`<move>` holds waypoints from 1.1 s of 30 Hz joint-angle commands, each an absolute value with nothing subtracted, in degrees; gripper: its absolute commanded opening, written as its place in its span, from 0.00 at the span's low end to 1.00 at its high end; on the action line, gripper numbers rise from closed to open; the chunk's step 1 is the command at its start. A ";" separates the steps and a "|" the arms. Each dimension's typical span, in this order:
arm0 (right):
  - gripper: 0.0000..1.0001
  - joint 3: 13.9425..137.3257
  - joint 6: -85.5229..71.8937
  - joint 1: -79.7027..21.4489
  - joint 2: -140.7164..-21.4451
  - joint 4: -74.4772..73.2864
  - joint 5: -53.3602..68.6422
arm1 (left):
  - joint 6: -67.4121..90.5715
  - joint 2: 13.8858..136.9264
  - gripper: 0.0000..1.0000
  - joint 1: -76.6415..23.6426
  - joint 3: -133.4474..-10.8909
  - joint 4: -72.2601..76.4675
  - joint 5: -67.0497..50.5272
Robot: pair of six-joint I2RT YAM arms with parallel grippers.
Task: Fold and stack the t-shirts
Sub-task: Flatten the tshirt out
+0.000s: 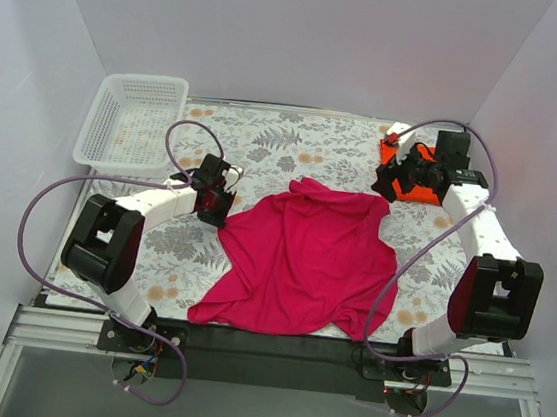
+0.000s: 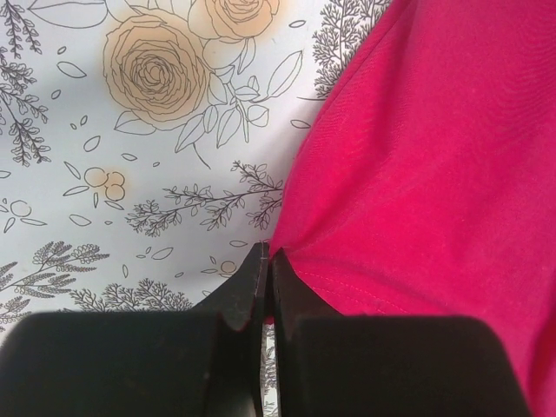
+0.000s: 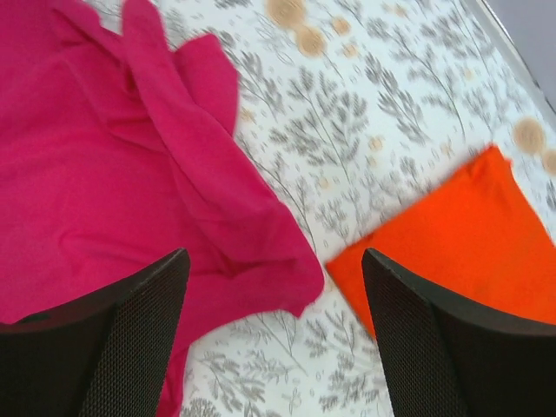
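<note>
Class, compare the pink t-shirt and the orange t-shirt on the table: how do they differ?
The pink t-shirt lies spread and rumpled; the orange t-shirt is folded into a flat rectangle. The pink t-shirt fills the middle of the table; the orange t-shirt sits at the far right corner. Both are plain cloth.

Bright, even, diffuse light. Shadows faint, tucked close under the arms (image 1: 148,209). Top view sharp. Left wrist view crisp: weave shows on the magenta-pink cloth t-shirt (image 2: 417,174). Right wrist view motion-blurred, smearing the bright orange-red cloth t-shirt (image 3: 460,243) and floral-printed table (image 3: 365,113).
</note>
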State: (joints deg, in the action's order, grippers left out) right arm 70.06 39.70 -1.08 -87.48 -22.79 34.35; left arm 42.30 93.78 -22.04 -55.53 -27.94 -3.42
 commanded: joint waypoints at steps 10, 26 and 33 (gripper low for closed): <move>0.71 90.51 47.20 -20.30 -109.67 -30.50 30.08 | 41.48 90.70 0.00 -22.24 -54.58 -26.63 -2.29; 0.65 102.39 45.26 -25.40 -122.52 -33.92 33.13 | 41.48 90.00 0.00 -22.15 -54.40 -26.28 -2.37; 0.63 104.41 44.47 -25.58 -124.36 -35.42 36.91 | 41.40 90.44 0.00 -22.24 -54.32 -26.19 -2.55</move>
State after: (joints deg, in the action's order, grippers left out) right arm 101.27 45.10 -25.28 -123.50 -33.85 33.43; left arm 42.17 93.23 -22.04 -54.68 -26.94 -3.01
